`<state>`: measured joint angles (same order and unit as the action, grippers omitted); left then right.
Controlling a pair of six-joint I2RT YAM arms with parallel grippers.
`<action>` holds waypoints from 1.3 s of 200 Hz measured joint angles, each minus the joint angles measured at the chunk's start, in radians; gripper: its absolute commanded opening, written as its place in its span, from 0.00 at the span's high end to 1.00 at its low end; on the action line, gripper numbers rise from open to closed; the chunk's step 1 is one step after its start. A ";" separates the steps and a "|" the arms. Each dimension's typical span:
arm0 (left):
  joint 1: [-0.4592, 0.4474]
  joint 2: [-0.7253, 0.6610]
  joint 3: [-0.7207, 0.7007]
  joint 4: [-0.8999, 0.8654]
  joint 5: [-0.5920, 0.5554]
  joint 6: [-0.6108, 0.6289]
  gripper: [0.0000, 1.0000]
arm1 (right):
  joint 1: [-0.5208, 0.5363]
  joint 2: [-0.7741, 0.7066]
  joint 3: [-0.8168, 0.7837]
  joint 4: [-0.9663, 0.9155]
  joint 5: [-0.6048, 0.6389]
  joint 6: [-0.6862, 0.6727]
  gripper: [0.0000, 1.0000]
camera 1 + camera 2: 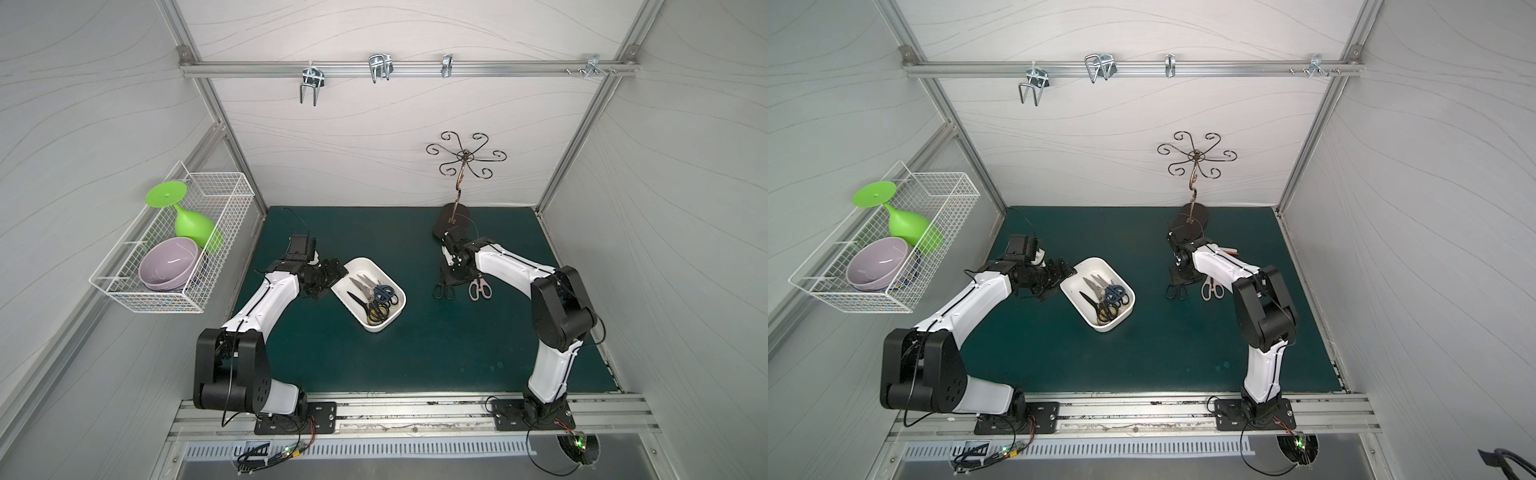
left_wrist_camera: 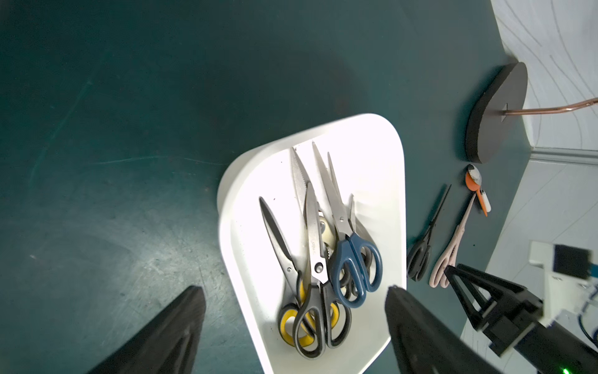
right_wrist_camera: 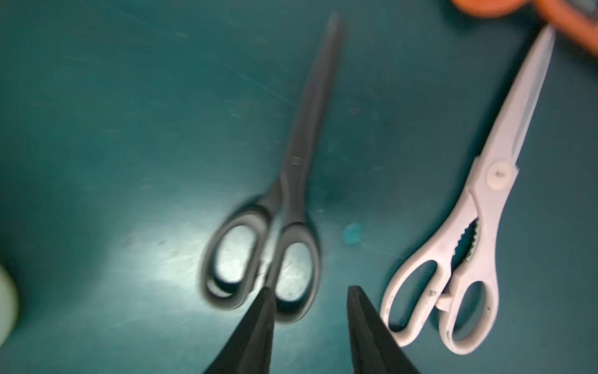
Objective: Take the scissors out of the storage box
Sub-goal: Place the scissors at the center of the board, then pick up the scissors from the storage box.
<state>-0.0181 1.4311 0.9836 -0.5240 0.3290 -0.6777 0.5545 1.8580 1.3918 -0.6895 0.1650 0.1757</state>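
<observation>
The white storage box (image 1: 386,328) (image 1: 1100,328) (image 2: 323,126) lies on the green mat left of centre. Several scissors are piled in it, among them a blue-handled pair (image 2: 356,265), a yellow-black pair (image 2: 291,323) and a dark grey pair (image 2: 320,311). My left gripper (image 1: 334,282) (image 2: 293,288) stands open at the box's far-left side, by the blade tips and touching nothing. Black scissors (image 1: 443,289) (image 3: 291,194) and cream shears (image 1: 480,289) (image 3: 479,226) lie side by side on the mat. My right gripper (image 1: 455,276) (image 3: 310,288) hangs open over the black handles.
An orange-and-white spoon (image 2: 477,187) (image 1: 1229,250) lies beyond the cream shears. A copper hook stand on a dark base (image 1: 451,220) rises just behind the right gripper. A white wire basket (image 1: 166,291) with a green goblet and a purple bowl hangs on the left wall.
</observation>
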 measured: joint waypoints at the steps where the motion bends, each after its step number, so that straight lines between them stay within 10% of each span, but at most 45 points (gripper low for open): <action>1: 0.005 0.000 -0.003 0.003 0.000 -0.003 0.09 | 0.003 -0.002 0.003 0.000 0.000 0.001 0.58; 106: 0.137 -0.022 -0.173 0.111 0.022 -0.155 0.08 | 0.311 0.101 0.291 0.045 -0.157 -0.022 0.64; 260: 0.148 -0.032 -0.180 0.059 0.000 -0.163 0.08 | 0.405 0.320 0.428 -0.003 -0.207 -0.095 0.67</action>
<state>0.1303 1.3994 0.8040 -0.4648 0.3286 -0.8402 0.9592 2.1780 1.8202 -0.6930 -0.0418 0.0811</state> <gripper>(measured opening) 0.924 0.331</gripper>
